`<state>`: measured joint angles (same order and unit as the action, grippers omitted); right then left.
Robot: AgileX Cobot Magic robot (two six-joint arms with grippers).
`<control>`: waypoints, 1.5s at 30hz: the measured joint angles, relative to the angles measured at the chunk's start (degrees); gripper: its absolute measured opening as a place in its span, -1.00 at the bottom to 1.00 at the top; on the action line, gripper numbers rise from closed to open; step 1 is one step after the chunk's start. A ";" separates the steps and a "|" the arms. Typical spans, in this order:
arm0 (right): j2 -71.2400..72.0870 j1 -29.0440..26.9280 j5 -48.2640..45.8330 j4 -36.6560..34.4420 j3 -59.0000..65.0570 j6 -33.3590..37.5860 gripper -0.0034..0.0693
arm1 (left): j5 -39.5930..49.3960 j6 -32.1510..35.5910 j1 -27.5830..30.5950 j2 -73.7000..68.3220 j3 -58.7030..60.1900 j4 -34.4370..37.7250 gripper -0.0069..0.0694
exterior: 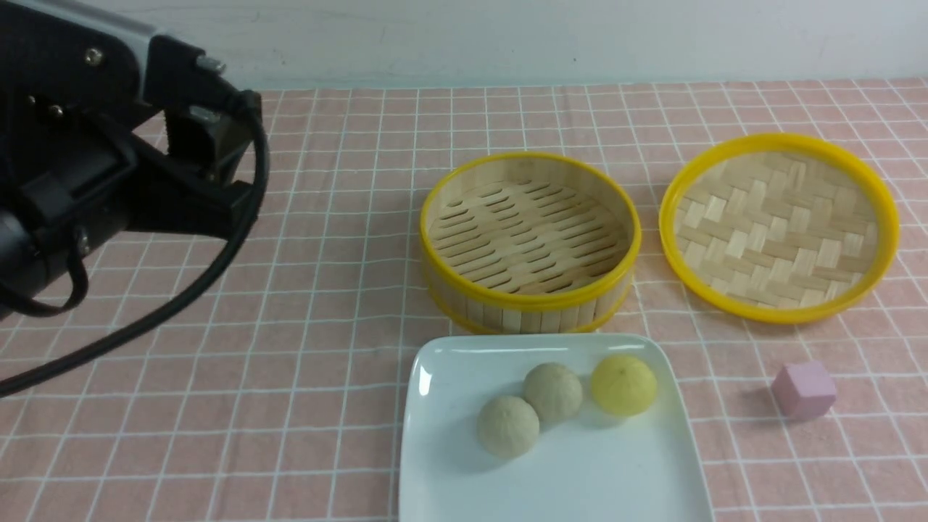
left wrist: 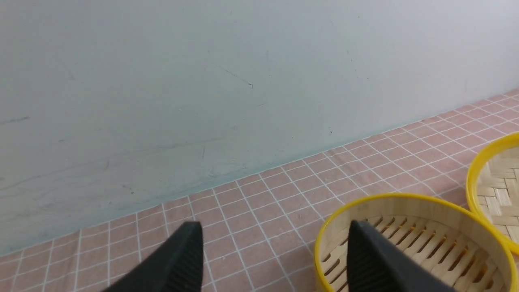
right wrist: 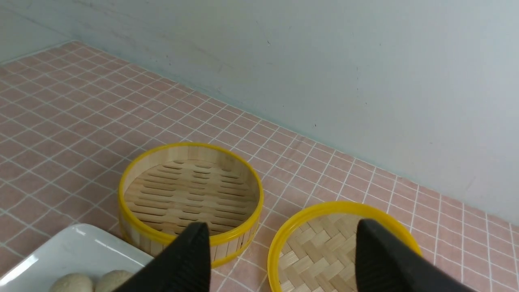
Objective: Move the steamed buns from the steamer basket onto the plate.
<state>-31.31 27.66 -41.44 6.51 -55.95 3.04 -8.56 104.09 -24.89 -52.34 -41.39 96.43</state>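
Three buns point(exterior: 552, 391) on the plate point(exterior: 464, 478), basket point(exterior: 529, 299) just behind it. Left gripper point(left wrist: 275, 231) jaws apart, gripping nothing; right gripper point(right wrist: 282, 227) jaws apart too.

The front camera sat on the robot's side and looked forward and down, with the plate point(exterior: 580, 471) very near. The two wrist cameras looked across the table point(exterior: 326, 362) toward the far wall point(left wrist: 202, 81), one from the left, one from the right. All three saw the steamer basket point(exterior: 529, 299).
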 joint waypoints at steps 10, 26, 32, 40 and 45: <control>0.12 0.00 0.04 0.06 0.00 -0.06 0.41 | -1.52 0.12 0.00 0.20 -0.56 0.71 0.18; 18.34 0.00 -15.51 3.42 -6.07 0.09 0.41 | -2.15 0.12 0.00 0.20 -0.57 1.03 0.06; 21.51 0.00 -20.48 -0.78 -1.68 -0.28 0.41 | -2.15 0.12 0.00 0.20 -0.57 1.03 0.06; 24.02 0.00 -11.51 -11.45 16.12 -0.33 0.41 | -2.09 0.12 0.00 0.20 -0.57 1.08 0.06; 25.74 0.00 -3.23 -13.25 26.49 -0.33 0.41 | -2.09 0.12 0.00 0.20 -0.57 1.08 0.06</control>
<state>-5.58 27.66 -44.68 -6.74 -29.46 2.71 -10.66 104.21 -24.89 -52.15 -41.96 97.51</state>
